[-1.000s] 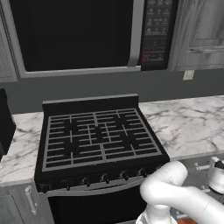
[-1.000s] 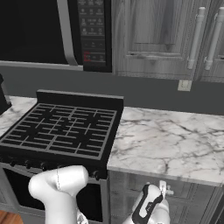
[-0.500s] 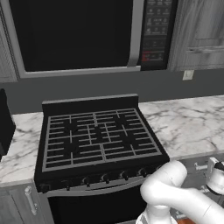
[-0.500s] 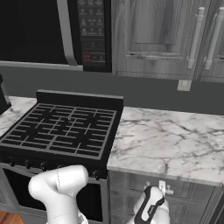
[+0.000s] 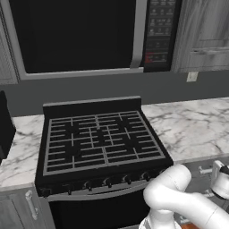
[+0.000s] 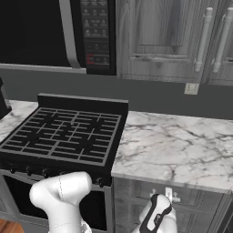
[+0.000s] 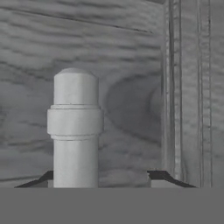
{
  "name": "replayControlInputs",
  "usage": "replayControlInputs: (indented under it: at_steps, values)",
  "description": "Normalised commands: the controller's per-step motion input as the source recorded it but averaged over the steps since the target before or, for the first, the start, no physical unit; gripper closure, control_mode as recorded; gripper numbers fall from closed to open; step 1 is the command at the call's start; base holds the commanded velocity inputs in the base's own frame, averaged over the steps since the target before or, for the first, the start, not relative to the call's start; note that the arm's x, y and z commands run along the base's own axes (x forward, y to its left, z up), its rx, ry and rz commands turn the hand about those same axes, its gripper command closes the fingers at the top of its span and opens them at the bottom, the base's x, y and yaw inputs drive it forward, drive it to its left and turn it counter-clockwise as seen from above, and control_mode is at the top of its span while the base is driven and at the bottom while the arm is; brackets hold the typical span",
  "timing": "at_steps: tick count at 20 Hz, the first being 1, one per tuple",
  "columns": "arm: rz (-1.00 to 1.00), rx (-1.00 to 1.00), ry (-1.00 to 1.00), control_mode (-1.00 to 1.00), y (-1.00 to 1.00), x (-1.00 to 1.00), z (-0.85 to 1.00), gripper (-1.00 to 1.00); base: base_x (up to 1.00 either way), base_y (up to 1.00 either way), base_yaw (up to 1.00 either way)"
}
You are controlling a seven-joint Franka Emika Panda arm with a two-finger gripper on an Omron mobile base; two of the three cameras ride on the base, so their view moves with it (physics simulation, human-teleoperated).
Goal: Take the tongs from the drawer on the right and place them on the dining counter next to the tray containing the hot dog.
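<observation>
The gripper (image 7: 101,177) is seen pressed up to the drawer (image 7: 118,65) front, with the drawer handle (image 7: 75,127) between its fingertips (whether it is clamped cannot be told). Against the earlier base views, little is changed: the arm (image 6: 61,195) is held low beside the stove (image 5: 100,141).

No legible text, seemingly

One black gas stove (image 5: 100,147) with one row of knobs (image 5: 107,181) along its front. One microwave (image 5: 89,36) above it, with one keypad panel (image 6: 96,34). One wall outlet (image 6: 191,88). Two stretches of marble worktop (image 6: 177,145), one on each side of the stove. Two long cabinet door handles (image 6: 202,41) at the upper right. One grey drawer front (image 7: 109,65) with one pale cylindrical handle (image 7: 75,127).
</observation>
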Motion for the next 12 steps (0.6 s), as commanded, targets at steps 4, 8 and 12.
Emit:
replayControlInputs:
  at_steps: [4,8,12]
  values:
    - [0.00,0.00,0.00,-1.00,0.00,0.00,0.00,1.00,0.00,0.00,0.00]
    - [0.00,0.00,0.00,-1.00,0.00,-0.06,0.00,1.00,0.00,0.00,0.00]
    - [0.00,0.00,-0.04,-1.00,0.00,-0.44,-0.04,1.00,0.00,0.00,0.00]
